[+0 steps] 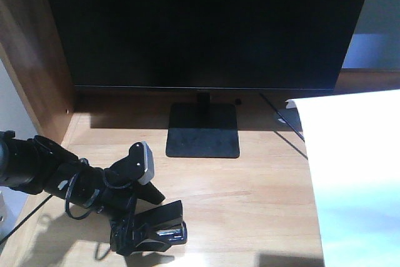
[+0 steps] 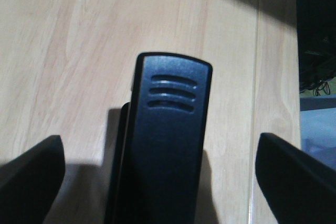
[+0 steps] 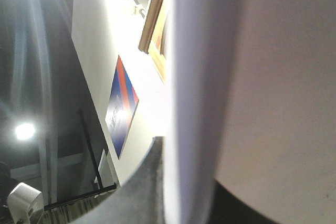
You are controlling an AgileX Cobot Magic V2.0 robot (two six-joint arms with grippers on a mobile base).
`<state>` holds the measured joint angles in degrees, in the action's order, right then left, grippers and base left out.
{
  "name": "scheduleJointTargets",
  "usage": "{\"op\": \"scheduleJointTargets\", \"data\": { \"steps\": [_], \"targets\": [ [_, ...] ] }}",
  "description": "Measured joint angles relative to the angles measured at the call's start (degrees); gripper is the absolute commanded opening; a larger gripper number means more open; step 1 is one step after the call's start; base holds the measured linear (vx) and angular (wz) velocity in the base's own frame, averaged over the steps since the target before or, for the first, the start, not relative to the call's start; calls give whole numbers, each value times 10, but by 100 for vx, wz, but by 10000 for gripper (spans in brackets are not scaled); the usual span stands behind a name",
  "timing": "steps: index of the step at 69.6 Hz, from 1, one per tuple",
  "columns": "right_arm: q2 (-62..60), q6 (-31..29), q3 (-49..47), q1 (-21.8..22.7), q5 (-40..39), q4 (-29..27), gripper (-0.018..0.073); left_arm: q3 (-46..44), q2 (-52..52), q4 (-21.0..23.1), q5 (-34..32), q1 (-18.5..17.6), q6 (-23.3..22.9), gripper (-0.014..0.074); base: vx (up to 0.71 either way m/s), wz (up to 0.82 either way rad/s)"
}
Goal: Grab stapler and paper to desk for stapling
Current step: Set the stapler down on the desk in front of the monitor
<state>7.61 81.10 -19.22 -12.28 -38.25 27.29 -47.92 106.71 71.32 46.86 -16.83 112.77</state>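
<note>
The stapler (image 2: 169, 129) is seen lying on the worktop (image 2: 63, 51) between the widely spread fingers (image 2: 31, 177) of the left gripper (image 2: 160, 140), untouched. The paper (image 1: 356, 179) is pinched edge-on in the right gripper (image 3: 184, 192).

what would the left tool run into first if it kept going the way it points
Most likely the stapler: it lies straight ahead between the open fingers of the left tool. The desk is underneath it. How much gap is left is unclear.

An office: large black monitor (image 1: 206, 23) standing on a wooden desk (image 1: 250, 186).
</note>
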Motion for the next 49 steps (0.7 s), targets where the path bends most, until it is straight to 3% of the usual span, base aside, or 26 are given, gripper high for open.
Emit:
{"op": "scheduleJointTargets", "data": {
  "steps": [49],
  "targets": [
    [0, 0, 0, 0, 0, 0, -6, 0, -142, 0, 13, 0, -20, 225, 0, 0]
  ]
}}
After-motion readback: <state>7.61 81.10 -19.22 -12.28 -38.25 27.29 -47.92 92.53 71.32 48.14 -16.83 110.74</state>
